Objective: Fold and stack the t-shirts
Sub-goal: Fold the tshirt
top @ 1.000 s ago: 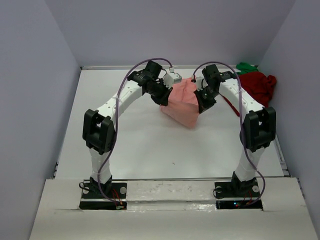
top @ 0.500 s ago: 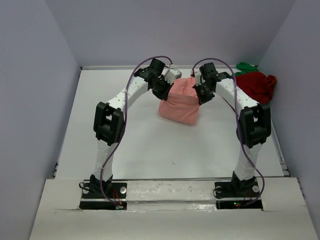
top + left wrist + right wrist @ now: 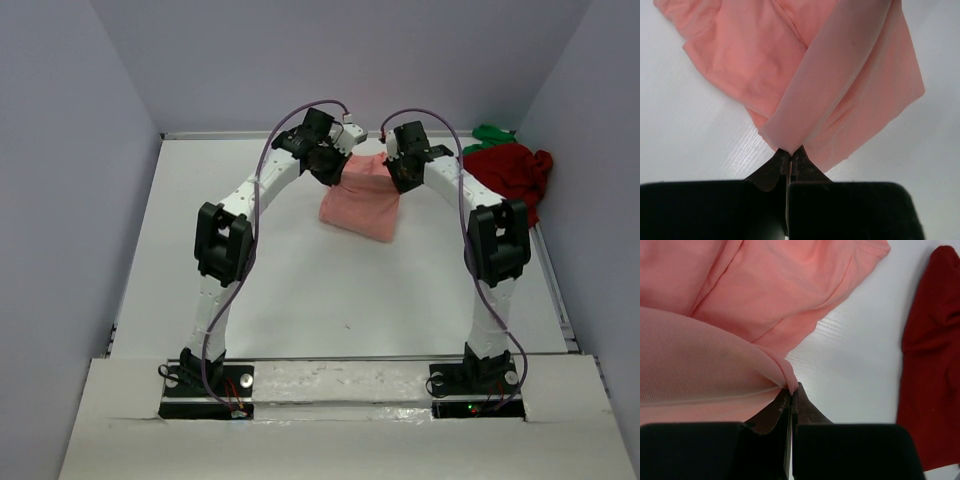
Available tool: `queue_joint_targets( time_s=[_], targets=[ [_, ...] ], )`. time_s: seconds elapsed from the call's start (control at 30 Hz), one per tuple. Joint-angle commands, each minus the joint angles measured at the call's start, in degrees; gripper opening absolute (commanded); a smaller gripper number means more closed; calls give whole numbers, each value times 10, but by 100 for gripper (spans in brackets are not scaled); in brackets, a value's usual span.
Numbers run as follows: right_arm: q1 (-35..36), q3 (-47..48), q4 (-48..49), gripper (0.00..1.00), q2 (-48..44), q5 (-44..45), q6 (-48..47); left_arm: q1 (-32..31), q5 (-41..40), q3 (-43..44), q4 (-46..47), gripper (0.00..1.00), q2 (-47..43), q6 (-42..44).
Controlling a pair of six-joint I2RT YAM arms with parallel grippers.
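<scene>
I am holding the salmon-pink t-shirt [image 3: 362, 205] with both grippers over the far middle part of the table [image 3: 300, 300].

My left gripper [image 3: 790, 154] is pinching a folded edge of the cloth. Its jaws are standing almost together, with only the fabric between them. My right gripper [image 3: 792, 390] is clamping a second folded edge of the same shirt, with its jaws pressed tight on the cloth.

In the top view, I am gripping the shirt partway along its two side edges, left and right. The cloth is sloping from there toward the near side of the table. In both wrist views, a lifted layer is running up to the fingertips while a lower layer is lying flat on the table surface beneath it.

The dark red t-shirt [image 3: 512, 172] is lying crumpled at the far right corner of the table, apart from the salmon-pink one. The bright green t-shirt [image 3: 492, 133] is showing only as a small bunch at the table's far edge, touching the dark red shirt.
</scene>
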Motion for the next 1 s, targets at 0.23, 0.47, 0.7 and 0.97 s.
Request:
queue_joint_targets(
  time_s=[0.23, 0.47, 0.7, 0.97],
  targets=[
    [-10, 46, 121, 0, 50, 90, -50, 9, -61, 61, 53, 0, 42, 0],
    [-10, 44, 195, 0, 66, 135, -76, 10, -97, 90, 115, 0, 69, -7],
    [-10, 45, 241, 0, 77, 150, -86, 10, -134, 91, 153, 0, 71, -1],
    [-10, 74, 292, 0, 124, 177, -114, 12, -164, 121, 165, 0, 115, -3]
  ],
)
